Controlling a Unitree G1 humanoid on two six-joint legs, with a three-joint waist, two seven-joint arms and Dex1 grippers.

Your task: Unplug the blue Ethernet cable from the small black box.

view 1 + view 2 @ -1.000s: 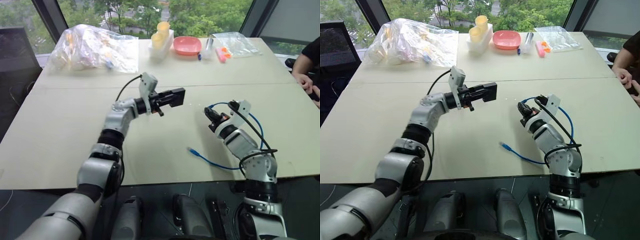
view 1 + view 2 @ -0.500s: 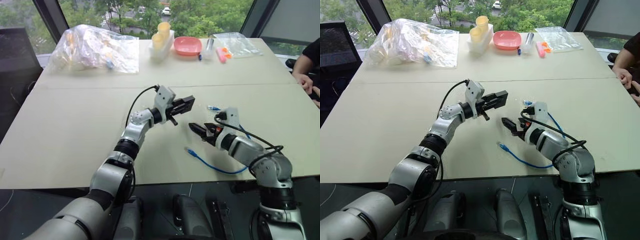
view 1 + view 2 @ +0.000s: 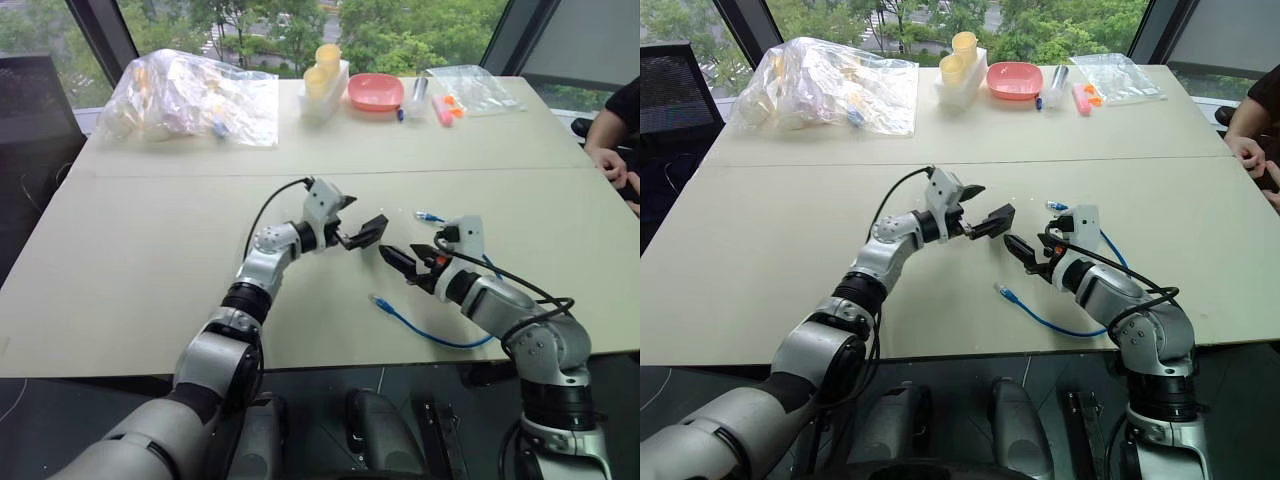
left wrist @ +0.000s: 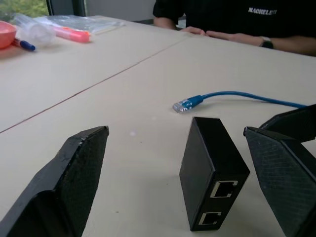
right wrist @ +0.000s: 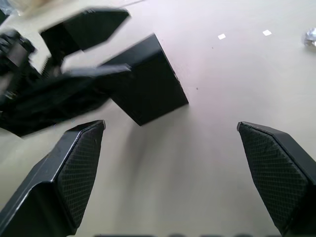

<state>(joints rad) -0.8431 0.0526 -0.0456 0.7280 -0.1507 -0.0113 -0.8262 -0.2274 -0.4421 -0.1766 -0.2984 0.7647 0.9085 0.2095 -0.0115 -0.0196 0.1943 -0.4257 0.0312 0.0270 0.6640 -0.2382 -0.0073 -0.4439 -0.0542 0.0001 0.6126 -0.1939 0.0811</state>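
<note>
Tabletop point(image 3: 140, 250): box point(image 4: 212, 173) between left hand point(image 4: 182, 197) fingers.

- I see a crumpled clear plastic bag point(image 3: 185, 95) on the far left of the beige table point(image 3: 120, 260).
- Beside it: yellow cups point(image 3: 322, 68), a pink bowl point(image 3: 375, 92).
- A person's hand point(image 3: 612, 165) rests at the table's right edge.
</note>
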